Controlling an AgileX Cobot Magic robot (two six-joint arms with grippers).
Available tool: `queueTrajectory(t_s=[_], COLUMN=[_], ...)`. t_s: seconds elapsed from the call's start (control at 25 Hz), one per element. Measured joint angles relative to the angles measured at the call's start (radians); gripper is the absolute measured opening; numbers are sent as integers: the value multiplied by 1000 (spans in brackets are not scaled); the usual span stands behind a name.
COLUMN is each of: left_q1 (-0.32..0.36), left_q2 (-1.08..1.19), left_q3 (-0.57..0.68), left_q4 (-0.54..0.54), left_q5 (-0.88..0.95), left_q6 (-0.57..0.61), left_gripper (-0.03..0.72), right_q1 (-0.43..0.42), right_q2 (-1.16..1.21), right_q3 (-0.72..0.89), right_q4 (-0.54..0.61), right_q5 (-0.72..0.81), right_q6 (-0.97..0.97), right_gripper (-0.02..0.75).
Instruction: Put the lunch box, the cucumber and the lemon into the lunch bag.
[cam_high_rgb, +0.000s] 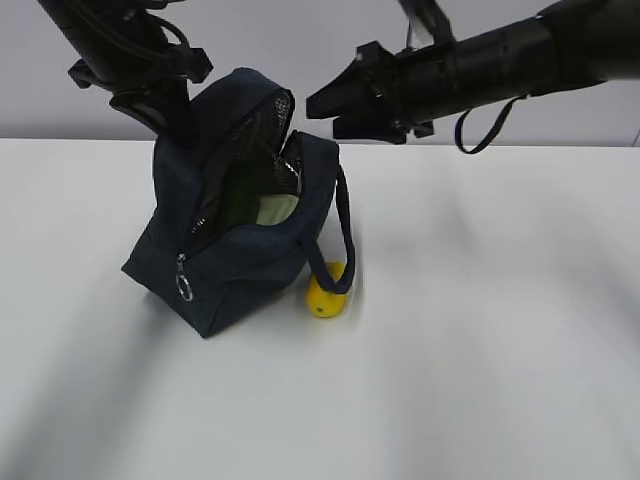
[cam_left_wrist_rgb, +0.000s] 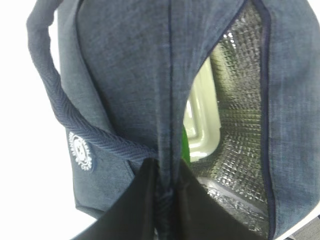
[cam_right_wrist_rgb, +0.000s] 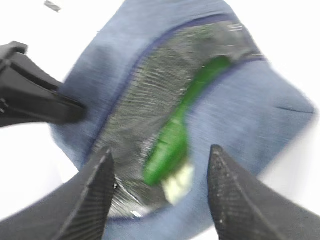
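The navy lunch bag (cam_high_rgb: 235, 250) stands open on the white table. Inside it lie the green cucumber (cam_high_rgb: 238, 205) and the pale-lidded lunch box (cam_high_rgb: 277, 209). Both also show in the left wrist view, cucumber (cam_left_wrist_rgb: 185, 147) and lunch box (cam_left_wrist_rgb: 202, 125), and from above in the right wrist view, cucumber (cam_right_wrist_rgb: 185, 120) and lunch box (cam_right_wrist_rgb: 177, 187). The yellow lemon (cam_high_rgb: 325, 296) rests on the table against the bag's right side, partly behind a handle. My left gripper (cam_left_wrist_rgb: 167, 175) is shut on the bag's raised flap edge. My right gripper (cam_right_wrist_rgb: 161, 155) hovers open and empty beside the bag's upper right edge.
The bag's loop handle (cam_high_rgb: 345, 235) hangs down over the lemon. A zipper ring pull (cam_high_rgb: 184, 290) dangles at the bag's front left. The round white logo (cam_left_wrist_rgb: 80, 150) shows on the bag's side. White table (cam_high_rgb: 500, 350) stretches right and forward.
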Motion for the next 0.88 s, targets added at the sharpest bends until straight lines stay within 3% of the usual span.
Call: queueTrajectory(t_s=[0.52,0.88], left_q1=[108,111], left_q2=[0,38], left_q3=[0,-3], left_q4=[31,45], left_q5=[0,-8], left_q6=[3,3], left_gripper=[20,20], right_q1=[-36,40], right_q2=[-23,-19], right_q3=[-1,18], right_q4=[-514,-612], right_q5=[23,26], right_q6=[279,361], right_gripper=[442,442])
